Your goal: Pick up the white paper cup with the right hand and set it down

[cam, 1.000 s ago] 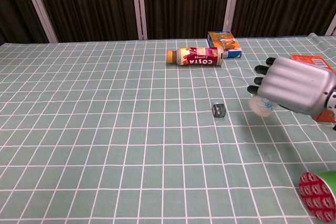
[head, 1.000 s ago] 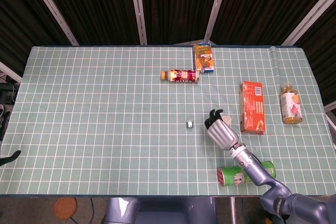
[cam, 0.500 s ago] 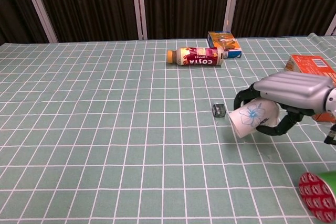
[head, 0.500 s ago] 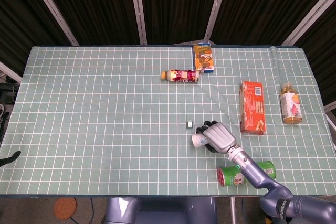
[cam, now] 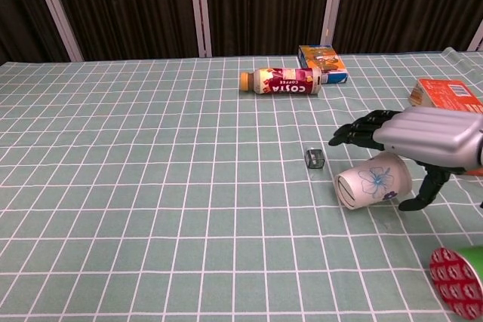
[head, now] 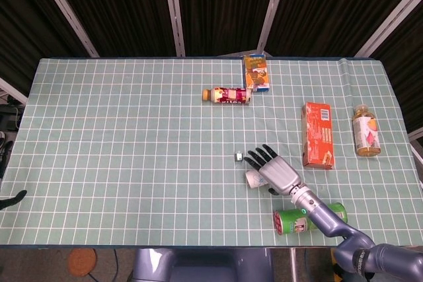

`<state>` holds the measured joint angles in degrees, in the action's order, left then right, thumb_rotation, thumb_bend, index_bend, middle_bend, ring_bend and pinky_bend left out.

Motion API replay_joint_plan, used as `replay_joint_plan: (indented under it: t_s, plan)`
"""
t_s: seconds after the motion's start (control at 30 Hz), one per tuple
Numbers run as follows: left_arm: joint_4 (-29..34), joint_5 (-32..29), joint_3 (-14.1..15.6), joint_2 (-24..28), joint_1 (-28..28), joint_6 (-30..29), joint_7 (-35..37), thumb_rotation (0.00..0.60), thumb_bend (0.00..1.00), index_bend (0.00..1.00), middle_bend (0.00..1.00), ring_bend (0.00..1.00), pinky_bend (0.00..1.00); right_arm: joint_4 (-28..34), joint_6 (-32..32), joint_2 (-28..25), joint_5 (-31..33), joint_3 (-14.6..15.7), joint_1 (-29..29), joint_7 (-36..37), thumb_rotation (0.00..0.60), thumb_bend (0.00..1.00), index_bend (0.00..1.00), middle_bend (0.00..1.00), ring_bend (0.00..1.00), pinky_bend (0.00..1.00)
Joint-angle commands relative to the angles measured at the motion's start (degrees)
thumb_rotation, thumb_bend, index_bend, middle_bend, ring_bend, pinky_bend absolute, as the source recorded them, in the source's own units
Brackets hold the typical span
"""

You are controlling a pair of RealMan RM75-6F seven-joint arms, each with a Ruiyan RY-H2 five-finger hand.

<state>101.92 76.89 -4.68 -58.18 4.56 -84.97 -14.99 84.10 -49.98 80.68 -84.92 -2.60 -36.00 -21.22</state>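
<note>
Cup (cam: 373, 179) lies on its side under my right hand (cam: 423, 135), fingers spread, holding nothing; I lift straight toward twelve o'clock, avoiding the green can (head: 309, 218) at five.

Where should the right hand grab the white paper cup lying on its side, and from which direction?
Grip the white paper cup around its mid-wall, coming down from above. It lies on its side, closed base toward the small dark cube, so the rounded wall faces up. The right hand hangs just over it, fingers spread; curling them around the wall, thumb on the near side, looks most secure.
</note>
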Motion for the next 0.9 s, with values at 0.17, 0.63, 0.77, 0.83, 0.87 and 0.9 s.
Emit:
replay_joint_plan:
  t_s: [0.17, 0.63, 0.77, 0.83, 0.87, 0.9]
  plan:
    - [0.52, 1.16, 0.38, 0.15, -0.25, -0.65, 0.04, 0.600, 0.00, 0.00, 0.00, 0.00, 0.00, 10.16, -5.10, -3.34, -1.36, 3.06, 1.66, -24.81, 0.600, 0.08, 0.00, 0.00, 0.00, 0.00]
    - [0.28, 1.15, 0.34, 0.19, -0.36, -0.84, 0.23, 0.600, 0.00, 0.00, 0.00, 0.00, 0.00, 10.50, -1.72, 3.09, 1.90, 3.45, -0.73, -47.24, 0.600, 0.08, 0.00, 0.00, 0.00, 0.00]
    - [-0.04, 0.71, 0.24, 0.09, -0.20, -0.44, 0.14, 0.600, 0.00, 0.00, 0.00, 0.00, 0.00, 8.27, -1.72, 4.64, 2.69, 3.20, -1.45, -51.77, 0.600, 0.08, 0.00, 0.00, 0.00, 0.00]
    - [-0.16, 0.47, 0.15, 0.01, -0.09, -0.26, 0.08, 0.600, 0.00, 0.00, 0.00, 0.00, 0.00, 7.42, -1.65, 5.41, 3.64, 3.23, -1.58, -53.97, 0.600, 0.08, 0.00, 0.00, 0.00, 0.00]
    - [-0.23, 0.35, 0.10, -0.03, -0.05, -0.21, 0.03, 0.600, 0.00, 0.00, 0.00, 0.00, 0.00, 6.95, -1.77, 5.89, 4.41, 3.28, -1.57, -55.35, 0.600, 0.08, 0.00, 0.00, 0.00, 0.01]
    - [-0.25, 0.30, 0.07, -0.05, -0.03, -0.18, 0.02, 0.600, 0.00, 0.00, 0.00, 0.00, 0.00, 6.74, -1.91, 6.10, 4.71, 3.30, -1.56, -56.01, 0.600, 0.08, 0.00, 0.00, 0.00, 0.01]
